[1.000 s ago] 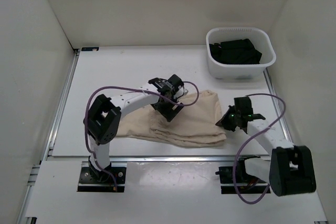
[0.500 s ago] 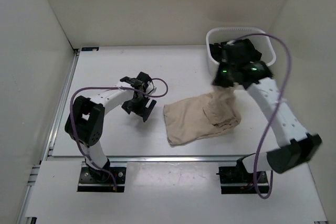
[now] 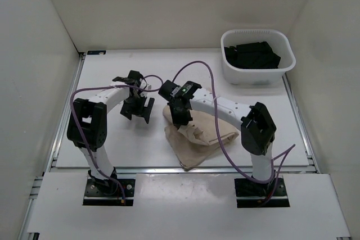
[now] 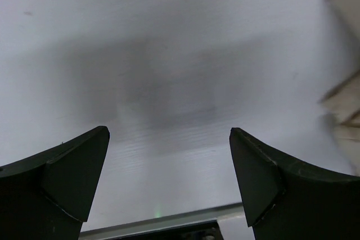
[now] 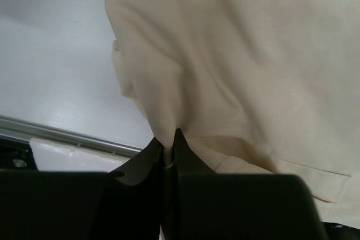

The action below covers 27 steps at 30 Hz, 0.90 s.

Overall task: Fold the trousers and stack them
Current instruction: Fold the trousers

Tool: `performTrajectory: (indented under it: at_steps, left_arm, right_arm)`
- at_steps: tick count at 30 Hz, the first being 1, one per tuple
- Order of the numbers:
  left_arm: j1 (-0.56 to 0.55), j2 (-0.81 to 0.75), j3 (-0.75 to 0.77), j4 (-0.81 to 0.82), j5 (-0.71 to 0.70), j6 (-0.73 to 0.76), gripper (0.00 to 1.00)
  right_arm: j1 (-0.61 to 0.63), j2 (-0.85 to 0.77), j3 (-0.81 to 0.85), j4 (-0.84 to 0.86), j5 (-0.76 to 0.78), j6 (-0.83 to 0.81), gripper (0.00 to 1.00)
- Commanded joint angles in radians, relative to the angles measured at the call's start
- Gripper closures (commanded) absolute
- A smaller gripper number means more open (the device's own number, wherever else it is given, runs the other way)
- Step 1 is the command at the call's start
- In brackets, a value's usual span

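Dragged leftward since half a second ago, the trousers (image 3: 194, 147) now lie bunched in a rough fold in the middle of the table (image 3: 121, 145), the right gripper (image 3: 181, 120) clamped on a pinch of cloth at their left edge. The left gripper (image 3: 138, 109) hangs just beside them, jaws apart and empty (bare table beneath). Pulling on from that single pinch could slide the layers apart and undo the fold.

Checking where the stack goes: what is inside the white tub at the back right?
Black folded garments lie in the white tub. Its floor is covered by them, so anything beneath cannot be seen.
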Motion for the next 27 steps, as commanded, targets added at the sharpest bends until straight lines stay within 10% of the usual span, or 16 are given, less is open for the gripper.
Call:
performTrajectory:
  at_steps: [1, 10, 23, 27]
  left_arm:
    - [-0.013, -0.059, -0.014, -0.032, 0.236, 0.001, 0.00]
    - [-0.142, -0.218, -0.018, -0.107, 0.574, 0.001, 0.00]
    - [-0.329, 0.091, -0.036, 0.167, 0.256, 0.001, 0.01]
    - [-0.320, 0.171, 0.026, 0.167, 0.266, 0.001, 0.58]
  right_arm:
    - [0.009, -0.077, 0.034, -0.034, 0.053, 0.058, 1.00]
    - [-0.147, -0.346, -0.220, 0.078, 0.156, 0.198, 1.00]
    - [-0.211, -0.485, -0.335, 0.072, 0.230, 0.248, 1.00]
    - [-0.211, -0.550, -0.392, 0.072, 0.271, 0.274, 1.00]
